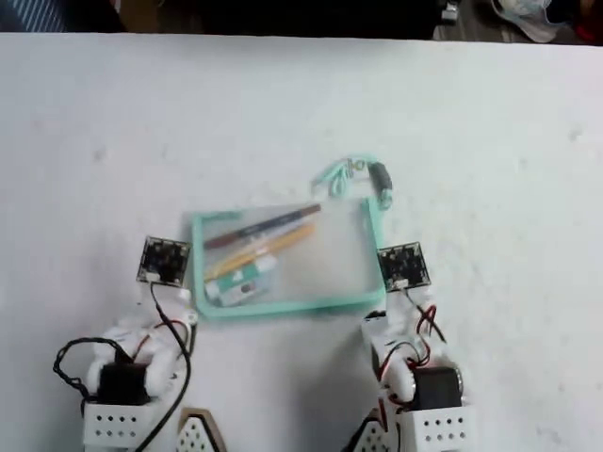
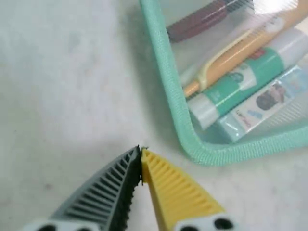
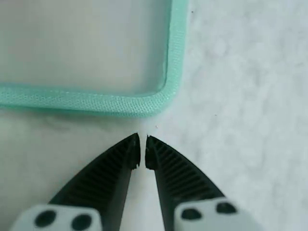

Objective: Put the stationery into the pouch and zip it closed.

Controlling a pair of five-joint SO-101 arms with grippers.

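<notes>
Found zip pull point(image 1: 380, 177) at far-right corner of pouch point(image 1: 283, 309), beyond right pincer point(image 3: 142, 144), well apart from left pincer point(image 2: 141, 156). Noted both closed tight, holding nothing.

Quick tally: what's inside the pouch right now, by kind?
Pens: 2, a maroon pen and an orange pen
Glue stick: 1
Eraser: 1
Total: 4 items, all inside the pouch

White table point(image 1: 301, 104), dark strip point(image 1: 283, 14) behind it
</notes>
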